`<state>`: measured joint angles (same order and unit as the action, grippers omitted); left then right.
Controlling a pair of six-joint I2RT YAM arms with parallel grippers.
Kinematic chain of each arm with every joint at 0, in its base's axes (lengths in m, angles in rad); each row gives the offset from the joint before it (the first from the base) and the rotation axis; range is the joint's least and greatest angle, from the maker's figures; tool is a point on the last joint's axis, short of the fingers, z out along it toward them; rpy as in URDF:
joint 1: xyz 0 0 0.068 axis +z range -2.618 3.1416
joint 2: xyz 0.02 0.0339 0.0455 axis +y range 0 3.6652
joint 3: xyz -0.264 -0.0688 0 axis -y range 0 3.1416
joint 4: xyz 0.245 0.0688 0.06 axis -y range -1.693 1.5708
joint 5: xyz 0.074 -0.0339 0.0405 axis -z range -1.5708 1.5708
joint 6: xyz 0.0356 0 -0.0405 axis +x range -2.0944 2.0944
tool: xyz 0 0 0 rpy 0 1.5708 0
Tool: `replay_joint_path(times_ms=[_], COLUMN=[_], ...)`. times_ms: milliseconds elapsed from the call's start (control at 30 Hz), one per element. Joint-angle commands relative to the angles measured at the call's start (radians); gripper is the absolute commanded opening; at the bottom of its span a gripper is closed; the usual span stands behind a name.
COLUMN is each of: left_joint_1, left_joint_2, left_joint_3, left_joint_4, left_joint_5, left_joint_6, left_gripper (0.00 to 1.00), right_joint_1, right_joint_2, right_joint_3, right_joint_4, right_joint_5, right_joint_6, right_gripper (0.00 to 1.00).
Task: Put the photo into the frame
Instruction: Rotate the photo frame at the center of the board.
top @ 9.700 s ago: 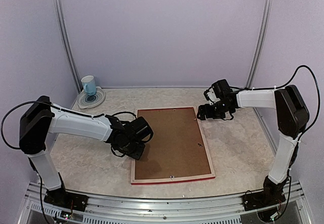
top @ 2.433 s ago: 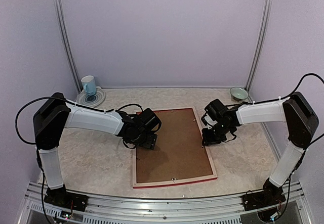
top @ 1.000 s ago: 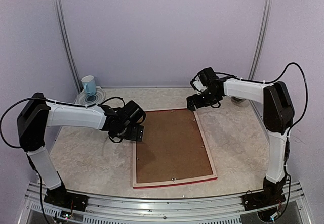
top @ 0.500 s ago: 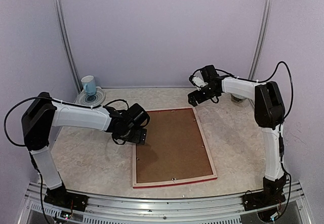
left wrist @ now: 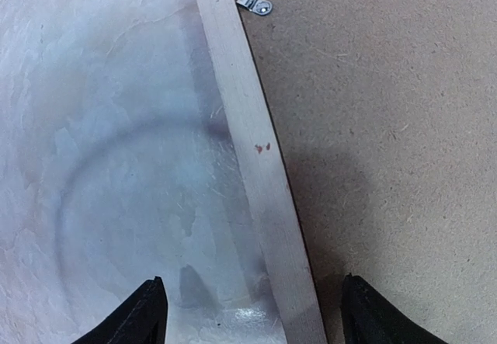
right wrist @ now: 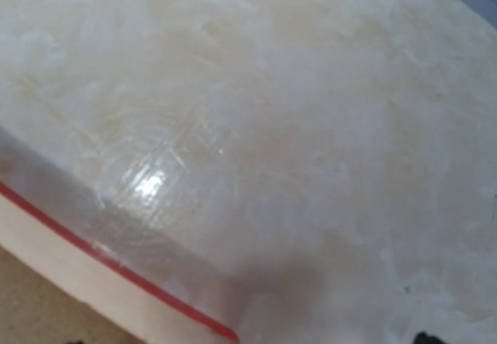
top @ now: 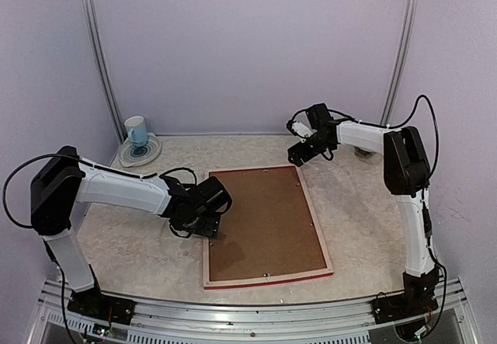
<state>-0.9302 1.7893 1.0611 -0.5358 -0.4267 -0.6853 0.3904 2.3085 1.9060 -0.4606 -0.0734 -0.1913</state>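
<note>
Frame (top: 264,276) unmoved — left fingers (left wrist: 147,317) (apart) nearer base (top: 89,305)

We see the frame (top: 268,277) lying flat on the table (top: 124,243), its brown backing board (top: 264,220) facing up and a red strip along its near edge. The left gripper (top: 210,231) is at the frame's left rail and the right gripper (top: 296,158) at its far right corner. Far left, a blue cup (top: 136,131) stands on a plate (top: 149,154).
</note>
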Motion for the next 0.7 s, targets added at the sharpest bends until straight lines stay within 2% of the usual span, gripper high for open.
replay_joint_path(times_ms=[0, 267, 667], left_joint_1=[0.004, 0.024, 0.093], left_joint_2=[-0.001, 0.018, 0.038], left_joint_3=[-0.001, 0.008, 0.019], left_joint_4=[-0.001, 0.01, 0.044], left_joint_5=[-0.022, -0.029, -0.045], left_joint_6=[-0.018, 0.007, 0.058], left_gripper=[0.71, 0.57, 0.53], right_joint_1=[0.005, 0.002, 0.002], right_joint_2=[0.032, 0.013, 0.019], right_joint_3=[0.008, -0.052, -0.119], right_joint_4=[-0.005, 0.005, -0.001], right_joint_5=[0.041, 0.004, 0.129], right_joint_6=[0.024, 0.087, 0.151], right_gripper=[0.91, 0.9, 0.89])
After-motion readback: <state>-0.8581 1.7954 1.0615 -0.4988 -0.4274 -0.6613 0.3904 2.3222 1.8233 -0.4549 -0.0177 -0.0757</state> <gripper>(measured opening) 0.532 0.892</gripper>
